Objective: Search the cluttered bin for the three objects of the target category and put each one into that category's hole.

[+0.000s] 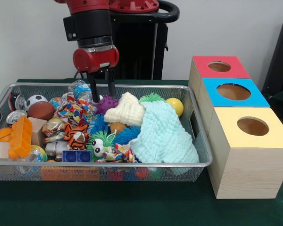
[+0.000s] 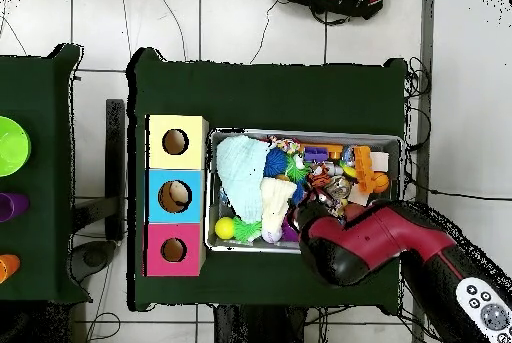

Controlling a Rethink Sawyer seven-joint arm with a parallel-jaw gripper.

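Gripper (image 1: 102, 86) poised over the wire bin's (image 1: 108, 164) far side, fingers apart, straddling a crinkled clear bottle (image 1: 81, 89), well away from the blue-topped box's hole (image 1: 233, 91).

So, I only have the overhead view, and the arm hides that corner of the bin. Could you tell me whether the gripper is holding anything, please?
Observer: No. In the front view the gripper is open and empty, pointing down at a slant over the far side of the bin.
Operator: Thank you. What shows under it?
Observer: A purple spiky ball shows right below the fingertips.
Operator: And is any bottle nearby?
Observer: Yes. A clear bottle with a blue label lies by the far rim, just beside the gripper, on the picture's left.
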